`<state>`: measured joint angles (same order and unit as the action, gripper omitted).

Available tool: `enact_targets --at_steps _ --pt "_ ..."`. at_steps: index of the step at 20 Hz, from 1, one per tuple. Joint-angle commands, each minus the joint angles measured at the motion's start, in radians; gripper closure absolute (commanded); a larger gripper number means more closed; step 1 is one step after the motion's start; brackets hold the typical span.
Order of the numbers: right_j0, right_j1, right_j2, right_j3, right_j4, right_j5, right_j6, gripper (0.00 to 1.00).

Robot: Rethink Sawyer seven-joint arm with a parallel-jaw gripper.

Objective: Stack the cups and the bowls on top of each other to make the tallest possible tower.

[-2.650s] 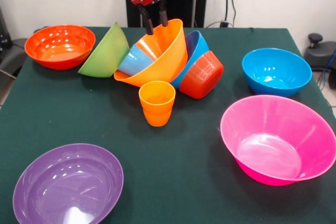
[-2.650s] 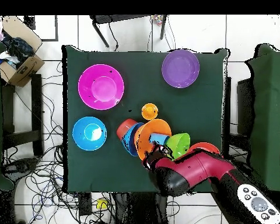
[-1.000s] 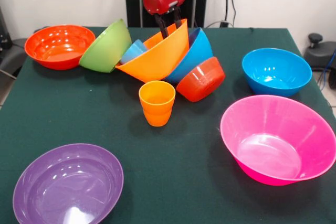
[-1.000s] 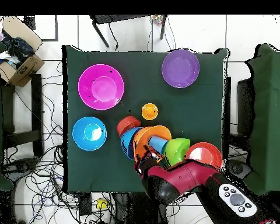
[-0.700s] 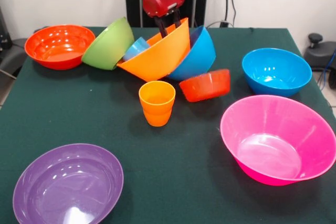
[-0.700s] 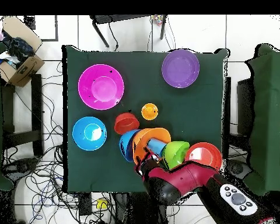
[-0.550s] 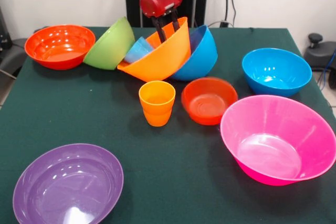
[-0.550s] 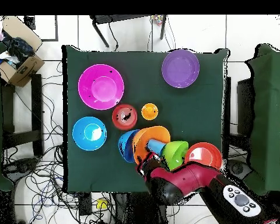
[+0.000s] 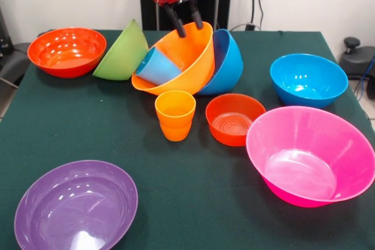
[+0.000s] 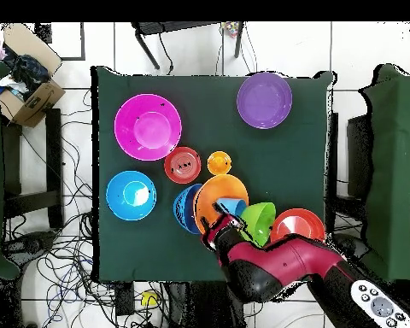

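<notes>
My gripper (image 9: 188, 26) is open at the far rim of the tilted orange bowl (image 9: 181, 62), its fingers apart. It also shows in the overhead view (image 10: 217, 227). A light blue cup (image 9: 157, 66) lies inside that bowl. The bowl leans on a tilted blue bowl (image 9: 227, 60). A lime green bowl (image 9: 122, 52) leans at its left. A small red-orange bowl (image 9: 233, 119) sits upright on the table. An orange cup (image 9: 174, 114) stands in front. No upright tower stands.
A large red-orange bowl (image 9: 65, 50) sits far left, a second blue bowl (image 9: 309, 79) at the right, a large pink bowl (image 9: 310, 153) near right and a purple bowl (image 9: 76, 206) near left, all on the green table (image 9: 199, 203).
The gripper has risen a little. The orange bowl has tipped back, more upright. The small red-orange bowl has dropped from leaning on the blue bowl to sit upright on the table.
</notes>
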<state>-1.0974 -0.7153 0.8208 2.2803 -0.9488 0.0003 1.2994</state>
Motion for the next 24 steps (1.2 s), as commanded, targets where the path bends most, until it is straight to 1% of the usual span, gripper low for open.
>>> enact_targets --at_steps 1,4,6,8,10,13,19,24 --pt "-0.045 -0.046 0.299 0.134 0.078 -0.045 0.105 0.00" --pt "-0.044 -0.063 0.337 0.161 0.108 -0.054 0.111 0.00" --pt "-0.027 -0.089 0.329 0.175 0.124 -0.069 0.122 0.00" --pt "0.005 -0.142 0.290 0.186 0.146 -0.068 0.137 0.00" --pt "0.016 -0.161 0.267 0.188 0.165 -0.062 0.148 0.00" --pt "0.019 -0.149 0.225 0.172 0.173 -0.034 0.149 0.00" --pt "0.053 -0.144 0.052 0.103 0.136 -0.037 0.162 0.00" --pt "0.068 -0.185 -0.005 0.090 0.145 -0.032 0.160 0.00"
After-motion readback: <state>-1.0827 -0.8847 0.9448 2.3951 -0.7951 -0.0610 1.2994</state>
